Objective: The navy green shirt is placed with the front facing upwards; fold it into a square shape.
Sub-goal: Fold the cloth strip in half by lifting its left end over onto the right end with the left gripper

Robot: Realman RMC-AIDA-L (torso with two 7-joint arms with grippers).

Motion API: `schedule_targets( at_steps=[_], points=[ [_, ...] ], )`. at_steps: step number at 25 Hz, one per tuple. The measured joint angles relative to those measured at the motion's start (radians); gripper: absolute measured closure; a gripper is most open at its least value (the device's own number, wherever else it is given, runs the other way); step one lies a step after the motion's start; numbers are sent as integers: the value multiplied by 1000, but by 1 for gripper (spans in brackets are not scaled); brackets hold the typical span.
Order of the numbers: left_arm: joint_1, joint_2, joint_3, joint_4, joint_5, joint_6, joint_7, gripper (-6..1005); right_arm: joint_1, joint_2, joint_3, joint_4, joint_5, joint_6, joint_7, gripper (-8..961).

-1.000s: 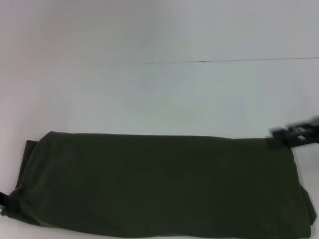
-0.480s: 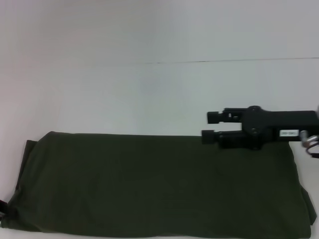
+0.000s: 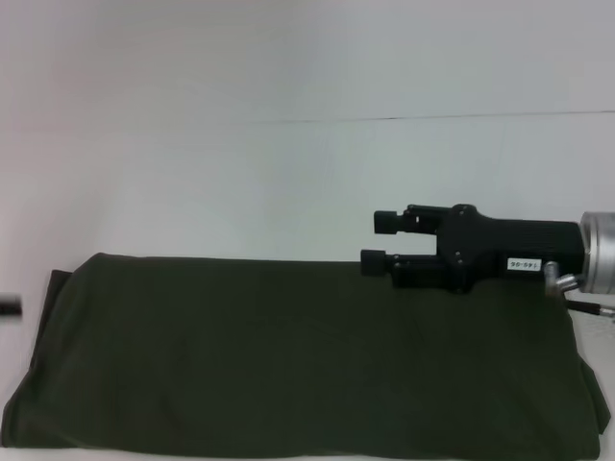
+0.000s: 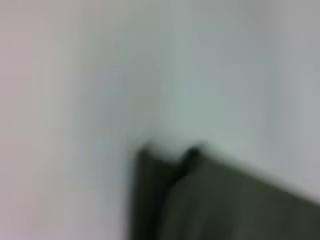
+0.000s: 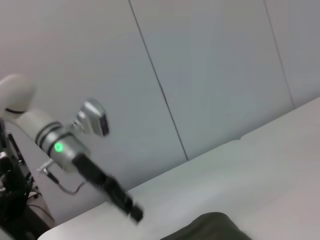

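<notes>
The navy green shirt [image 3: 298, 355], folded into a band, is laid lengthwise along the tabletop's [image 3: 240, 192] near edge. The right gripper [image 3: 375, 240] is held open, empty, over its far edge; the left gripper [image 5: 134, 214] cannot be judged.

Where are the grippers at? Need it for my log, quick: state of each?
Left gripper: off the navy green shirt's left end; open or shut cannot be told.
Right gripper: open, empty, over the shirt's far edge.

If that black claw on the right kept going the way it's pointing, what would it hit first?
Probably nothing: the right gripper points sideways toward the robot's left, along the navy green shirt's far edge. Its height above the cloth is unclear.
</notes>
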Motion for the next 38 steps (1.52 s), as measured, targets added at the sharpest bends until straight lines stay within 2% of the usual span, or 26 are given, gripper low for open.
schedule_targets(
  at_steps=[5, 9, 13, 16, 24, 38],
  points=[
    [2, 11, 7, -91, -154, 34, 64, 540, 2, 11, -1, 36, 2, 53, -42, 172],
    [-27, 9, 97, -191, -157, 19, 76, 357, 2, 13, 0, 64, 2, 67, -69, 171],
    [-38, 4, 192, -232, -138, -47, 51, 181, 2, 13, 1, 73, 2, 78, -73, 170],
    [-36, 2, 224, -234, -114, -87, 33, 142, 2, 13, 3, 74, 3, 80, -73, 169],
    [-31, -4, 234, -234, -47, -180, 3, 38, 1, 13, 7, 75, 2, 82, -66, 170],
    [-46, 9, 229, -199, 19, -247, -23, 43, 0, 13, 7, 75, 23, 86, -66, 170]
  ],
)
